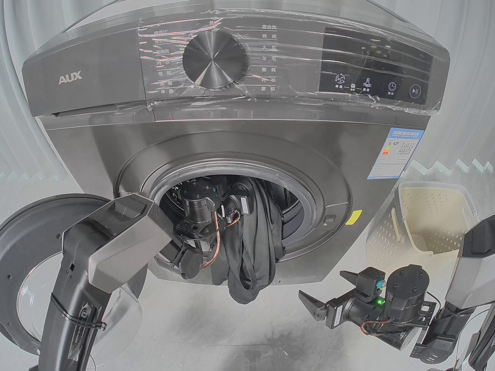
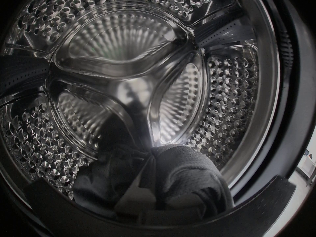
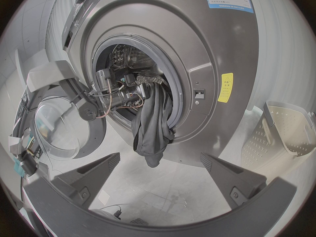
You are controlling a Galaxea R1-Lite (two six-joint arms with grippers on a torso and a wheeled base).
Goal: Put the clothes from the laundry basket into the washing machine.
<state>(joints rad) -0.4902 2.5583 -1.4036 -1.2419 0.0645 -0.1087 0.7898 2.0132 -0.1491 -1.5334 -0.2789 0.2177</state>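
dark garment (image 1: pixel 252 253) drapes the left gripper (image 1: pixel 238 204) at the washing machine (image 1: pixel 232 130) mouth (grip hidden, can't tell); right gripper (image 1: pixel 324 290) spread wide.

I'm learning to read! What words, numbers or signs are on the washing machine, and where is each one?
Logo, upper left front of the washing machine: a brand name, so not quoted.
Words around the dial: too small to read.
Touch panel: icons, among them a play-pause sign.
Blue label: square code; print too small.
Yellow sticker: warning triangle; print too small.
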